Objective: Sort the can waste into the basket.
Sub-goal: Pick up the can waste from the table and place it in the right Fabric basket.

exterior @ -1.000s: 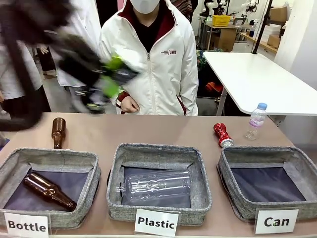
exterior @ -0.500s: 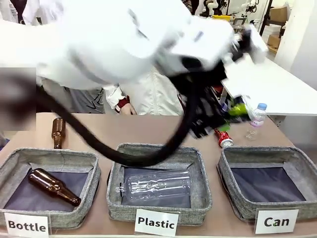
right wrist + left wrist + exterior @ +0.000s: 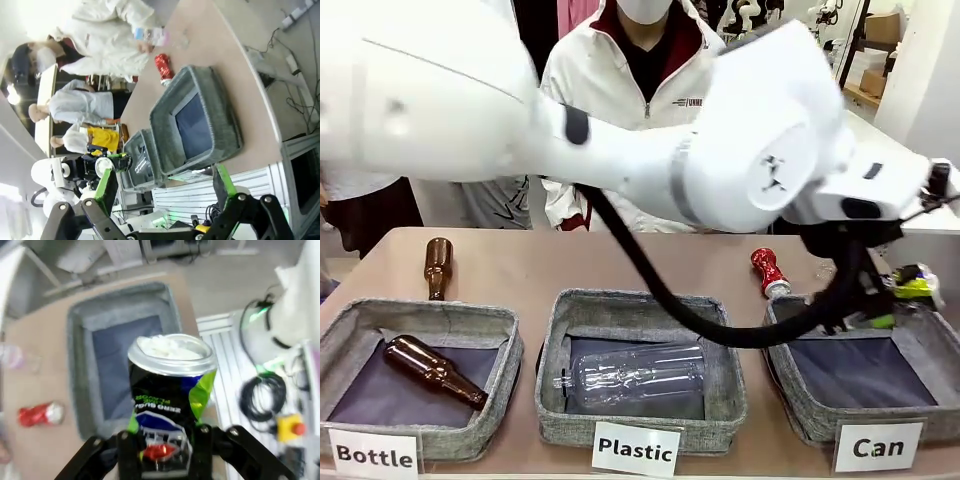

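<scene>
1. On the table's right half, in the front view, the red can [image 3: 768, 270] lay crushed on its side. It was shiny red with a silver end turned toward the near edge.
2. It rested on bare tabletop just outside the far left corner of the basket [image 3: 800, 400], at about eleven o'clock from the basket's middle.
3. That basket was square grey fabric with low walls and a dark base, and a white "Can" label [image 3: 872, 447] stood at its six o'clock.
4. The left arm [image 3: 470, 100] spanned the picture from nine o'clock. The left gripper [image 3: 895, 300] hung above the basket's far rim, at about one o'clock from the basket's middle.
5. In the left wrist view the black can [image 3: 170, 395] was dented. It had blue, white and green print, white lettering upside down, a red patch low down and a silver rim around a pale top.
6. The left gripper [image 3: 165, 450] was clenched on the lower body of this can, one finger at each side, and the can's top pointed to twelve o'clock.
7. Past the held can the basket [image 3: 75, 365] lay lower, at about eleven o'clock and apart from it. The red can [image 3: 40, 414] lay at nine o'clock, outside the basket wall.
8. In the right wrist view the right gripper [image 3: 164, 195] stood released, its jaws wide with nothing between them.
9. From that gripper the basket [image 3: 220, 115] sat well apart at one o'clock, and the red can [image 3: 162, 67] lay beyond it at twelve o'clock.
</scene>
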`<state>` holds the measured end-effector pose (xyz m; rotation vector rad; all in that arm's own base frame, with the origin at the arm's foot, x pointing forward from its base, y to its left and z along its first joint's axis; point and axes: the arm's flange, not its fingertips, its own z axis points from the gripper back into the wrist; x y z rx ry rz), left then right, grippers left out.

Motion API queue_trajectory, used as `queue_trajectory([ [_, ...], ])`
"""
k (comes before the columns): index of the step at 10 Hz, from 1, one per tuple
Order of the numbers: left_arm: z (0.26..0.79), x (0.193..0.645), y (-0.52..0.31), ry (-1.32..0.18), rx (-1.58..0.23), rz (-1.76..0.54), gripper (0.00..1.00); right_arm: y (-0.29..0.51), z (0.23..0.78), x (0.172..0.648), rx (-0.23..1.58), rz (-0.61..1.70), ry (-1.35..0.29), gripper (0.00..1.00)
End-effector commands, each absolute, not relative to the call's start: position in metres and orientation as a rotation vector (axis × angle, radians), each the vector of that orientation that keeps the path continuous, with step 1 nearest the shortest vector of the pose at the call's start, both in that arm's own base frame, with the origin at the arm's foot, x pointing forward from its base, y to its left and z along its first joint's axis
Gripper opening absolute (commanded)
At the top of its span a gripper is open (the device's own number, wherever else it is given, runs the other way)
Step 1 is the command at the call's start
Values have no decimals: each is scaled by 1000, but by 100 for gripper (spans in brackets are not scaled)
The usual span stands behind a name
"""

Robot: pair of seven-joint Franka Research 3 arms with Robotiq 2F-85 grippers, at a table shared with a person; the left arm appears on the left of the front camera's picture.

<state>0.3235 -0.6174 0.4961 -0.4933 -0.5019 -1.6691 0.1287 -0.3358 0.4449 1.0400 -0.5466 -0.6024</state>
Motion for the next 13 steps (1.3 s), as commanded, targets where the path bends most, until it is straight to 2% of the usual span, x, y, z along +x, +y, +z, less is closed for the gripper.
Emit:
queue_trajectory([
  [1,502,331,-666,-477,-467,-1712,39,-358,440,111,998,-630,-614,100],
  [2,495,331,-674,-483,-428,-1743,39,-336,445,129,1040,-602,-547,100],
  [5,484,333,-681,-452,-413,-1789,39,-336,445,129,1040,-602,-547,100],
  [6,486,335,-681,-492,-404,-1809,98,-336,445,129,1040,-602,-547,100],
  [10,487,333,-678,-580,-312,-1807,100,-336,445,129,1040,-602,-547,100],
  [13,492,335,-666,-552,-346,-1809,100,-336,445,129,1040,-602,-547,100],
])
